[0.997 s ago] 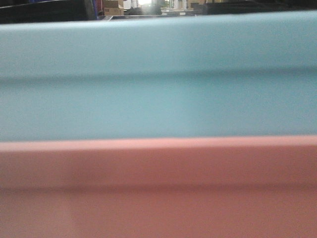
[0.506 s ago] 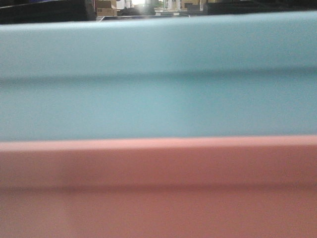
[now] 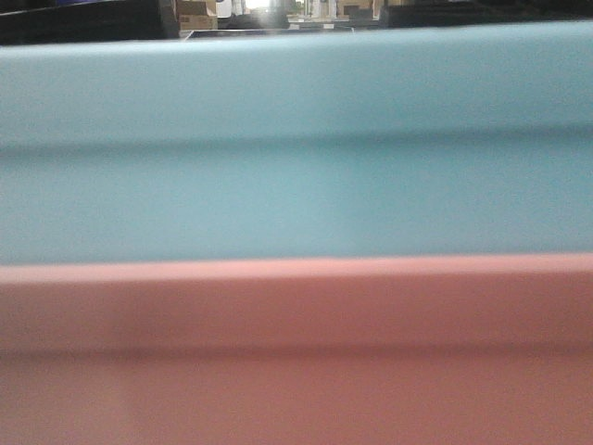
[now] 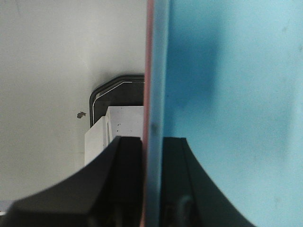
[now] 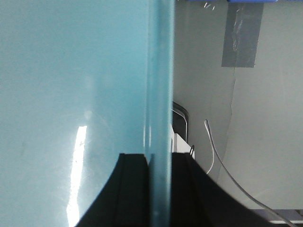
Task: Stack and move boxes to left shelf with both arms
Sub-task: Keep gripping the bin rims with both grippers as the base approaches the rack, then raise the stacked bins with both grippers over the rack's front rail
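Note:
The light-blue box [image 3: 296, 139] sits nested in the pink box [image 3: 296, 352], and both fill the front view at close range. In the left wrist view my left gripper [image 4: 152, 139] is shut on the stacked side walls, the thin pink wall [image 4: 147, 71] pressed against the blue wall [image 4: 227, 94]. In the right wrist view my right gripper [image 5: 159, 156] is shut on the blue box's opposite wall [image 5: 158, 71], one finger inside the box and one outside. The left shelf is out of view.
A pale table top lies below both wrists. A white block with a dark-rimmed base [image 4: 118, 118] shows under the left side. A grey tape patch [image 5: 242, 33] and a white cable [image 5: 222, 165] lie on the right. Dark bins and cardboard boxes [image 3: 196, 14] stand far behind.
The background strip above the blue rim has slid slightly left in the front view. Both boxes stay together.

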